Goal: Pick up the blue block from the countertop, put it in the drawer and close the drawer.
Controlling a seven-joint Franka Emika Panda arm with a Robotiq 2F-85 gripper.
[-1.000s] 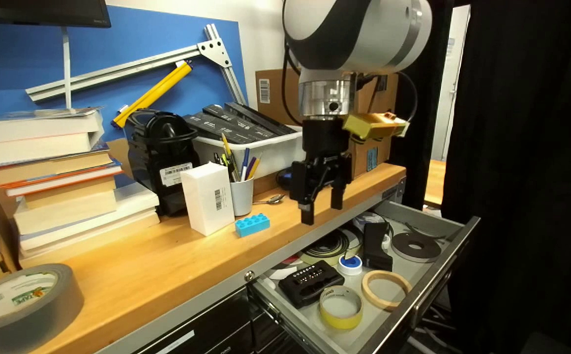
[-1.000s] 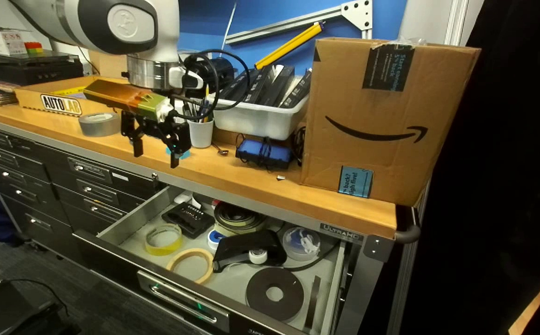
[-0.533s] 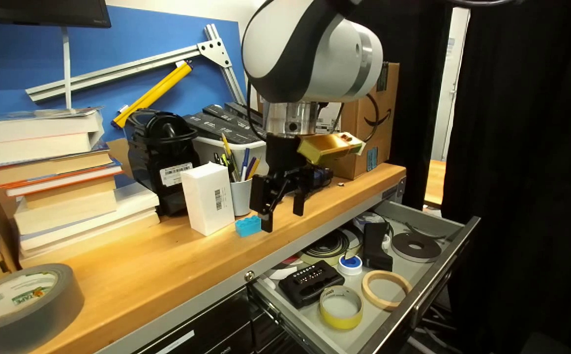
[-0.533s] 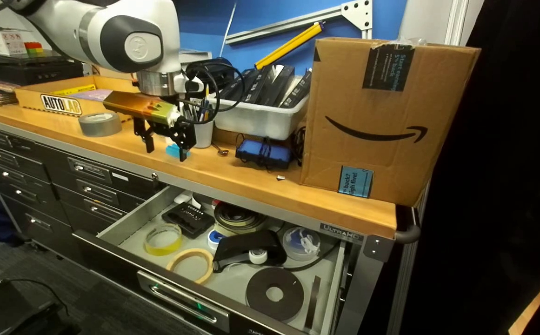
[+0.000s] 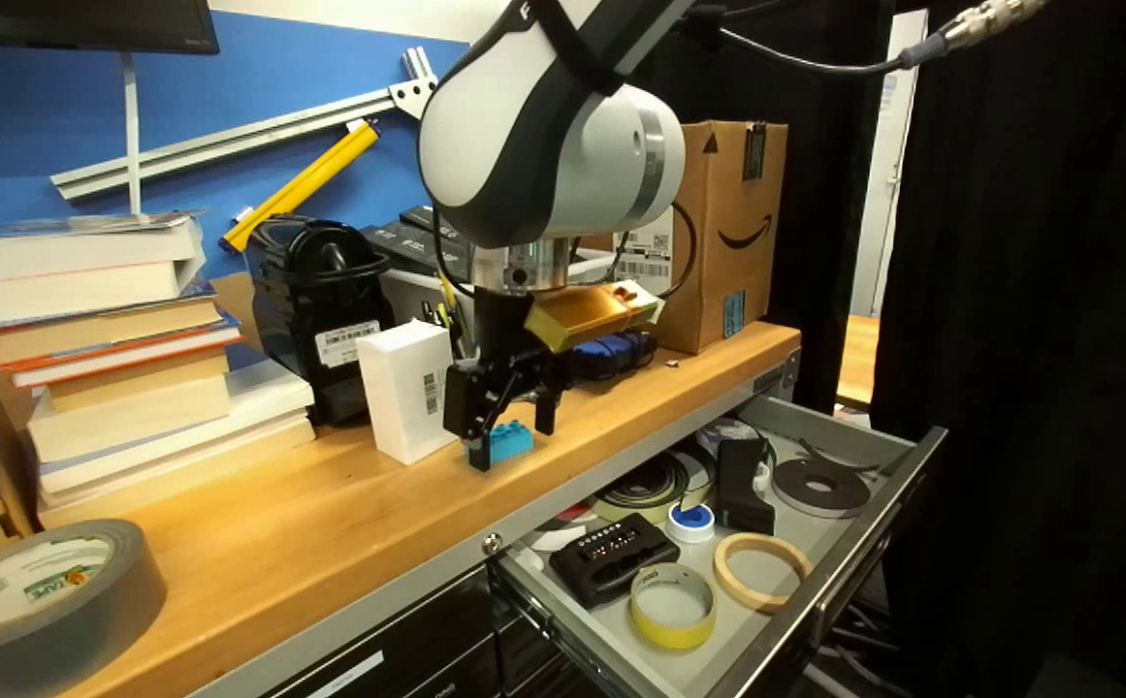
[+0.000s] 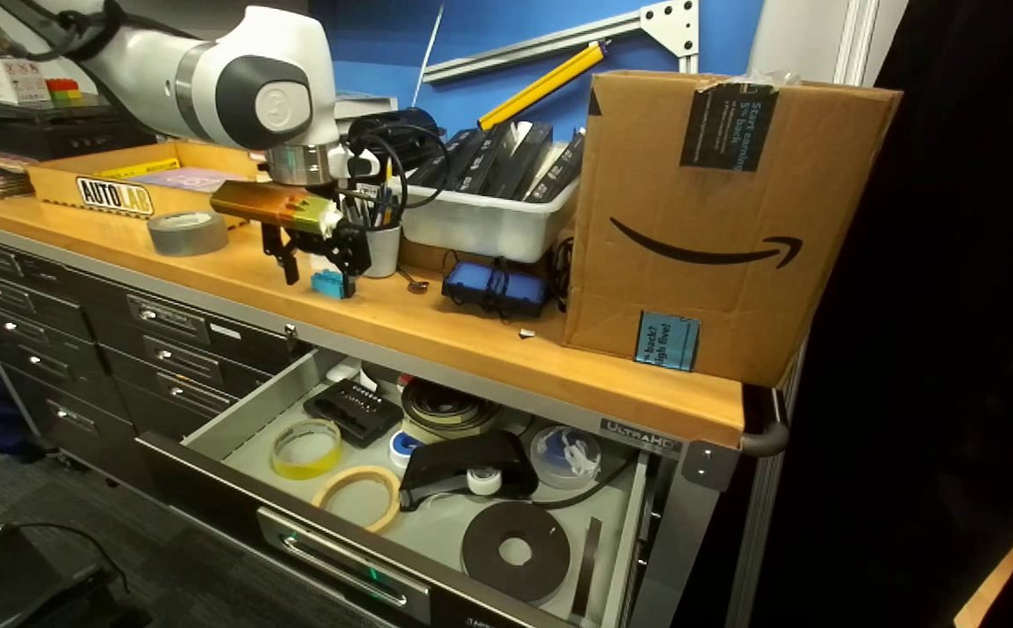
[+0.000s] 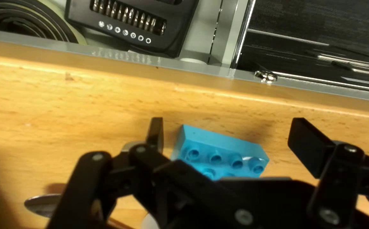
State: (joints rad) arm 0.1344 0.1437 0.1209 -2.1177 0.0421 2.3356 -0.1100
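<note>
Wrist view: the hand (image 7: 228,136) has its fingers (image 7: 308,144) spread wide, one past each end of the blue block (image 7: 221,152), with bare wood between the block and either finger. The block sits studs up on the table (image 5: 330,523), near the front edge. In an exterior view, a cardboard box (image 6: 698,196) at one corner of the table bears a smile arrow (image 6: 715,258) and the words "Start earning 5% back"; a nameplate (image 6: 641,434) under that corner says "ULTRAHD", and a wooden tray (image 6: 59,187) toward the opposite end says "AUTOLAB". Below the front edge, the drawer (image 6: 427,528) stands pulled out, holding a black bit case (image 6: 353,413), a yellow tape roll (image 5: 674,634), a black tape dispenser (image 6: 462,471) and a flat dark roll (image 6: 487,569), among other things. Toward the back edge, a white bin (image 6: 475,230) is loaded with black boxes (image 6: 528,161), and a pale cup (image 6: 381,253) holds pens (image 6: 383,209).
</note>
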